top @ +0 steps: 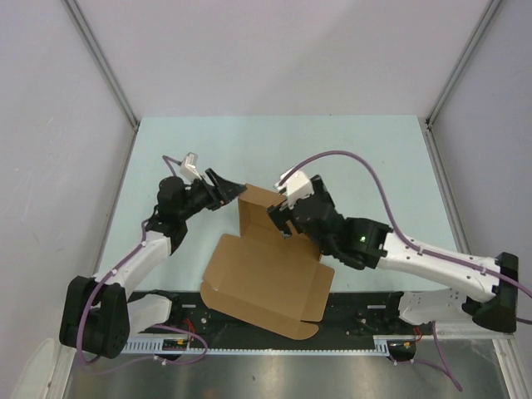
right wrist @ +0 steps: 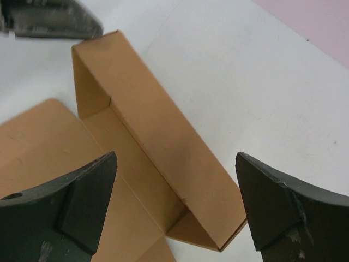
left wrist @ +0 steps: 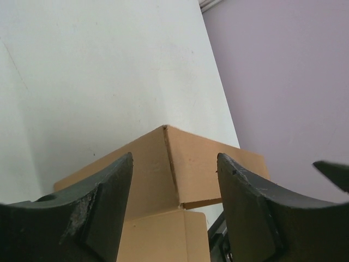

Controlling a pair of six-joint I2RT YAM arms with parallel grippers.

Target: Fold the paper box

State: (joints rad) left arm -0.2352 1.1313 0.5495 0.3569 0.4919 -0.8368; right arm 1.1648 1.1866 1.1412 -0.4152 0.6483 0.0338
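The right arm (top: 416, 258) hides the 3 o'clock end of the raised wall (top: 253, 208) from above. The paper box (top: 266, 283) lies at the table's (top: 274, 150) 6 o'clock edge, with bare surface towards 12. The left gripper (top: 235, 189) gapes at its 10 o'clock corner. The right gripper (top: 279, 223) is spread wide above the wall. Neither holds anything.

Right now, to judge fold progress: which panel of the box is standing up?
The far long wall of the paper box: it stands upright with both end tabs bent in, while the big near panel lies flat, flaps spread.
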